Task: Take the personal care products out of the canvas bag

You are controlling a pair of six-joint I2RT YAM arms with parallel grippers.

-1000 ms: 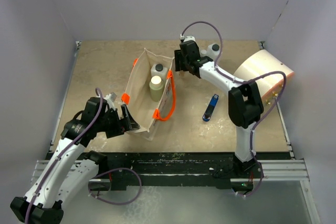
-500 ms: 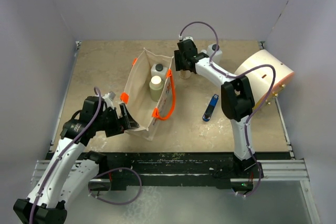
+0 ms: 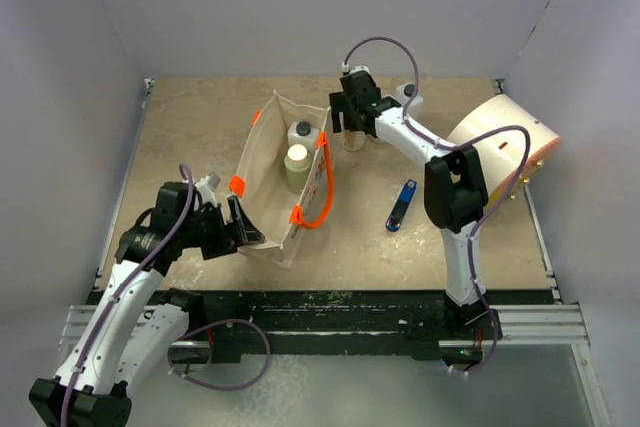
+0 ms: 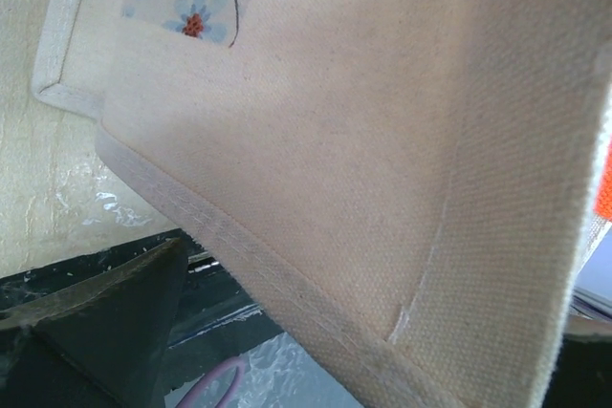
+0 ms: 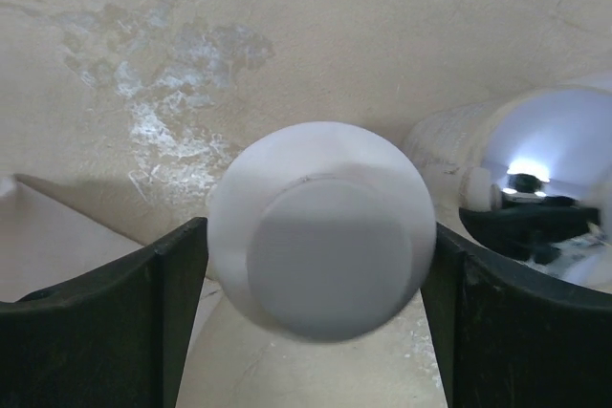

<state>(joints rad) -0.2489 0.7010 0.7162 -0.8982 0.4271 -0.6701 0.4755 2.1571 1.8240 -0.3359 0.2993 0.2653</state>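
The tan table (image 3: 200,127) fills the top view. At its 3 o'clock edge lies the big cream cylinder (image 3: 495,137), on its side. The canvas bag (image 3: 275,182) stands open left of centre, its mouth upward, with the orange handle (image 3: 322,197) draped over its 3 o'clock side.

The left claw (image 3: 243,230) is at the bag's 6 o'clock rim. In the left wrist view canvas fills the space between its fingers (image 4: 96,322). Whether they pinch the cloth I cannot tell.

The right arm reaches to 12 o'clock, and the right claw (image 3: 350,130) slants down just beside the bag's 2 o'clock corner, outside it. In the right wrist view a cream-capped round bottle (image 5: 320,226) stands upright on the table, dead centre between the two dark fingers (image 5: 105,332). The jaws are spread wide, one at the bottle's 9 o'clock and one at its 3 o'clock. Each meets its outline, but I cannot tell whether they press it or merely flank it. A shiny rounded thing (image 5: 535,140) sits near the bottle's 3 o'clock, too blurred to name.

Two products are inside the bag. A white squarish bottle (image 3: 303,133) with a dark cap is toward 12 o'clock, and an olive round bottle (image 3: 297,162) with a cream cap touches it at 6 o'clock.

A flat blue stick (image 3: 401,205) lies on the table at 4 o'clock of the right claw, well apart from it.
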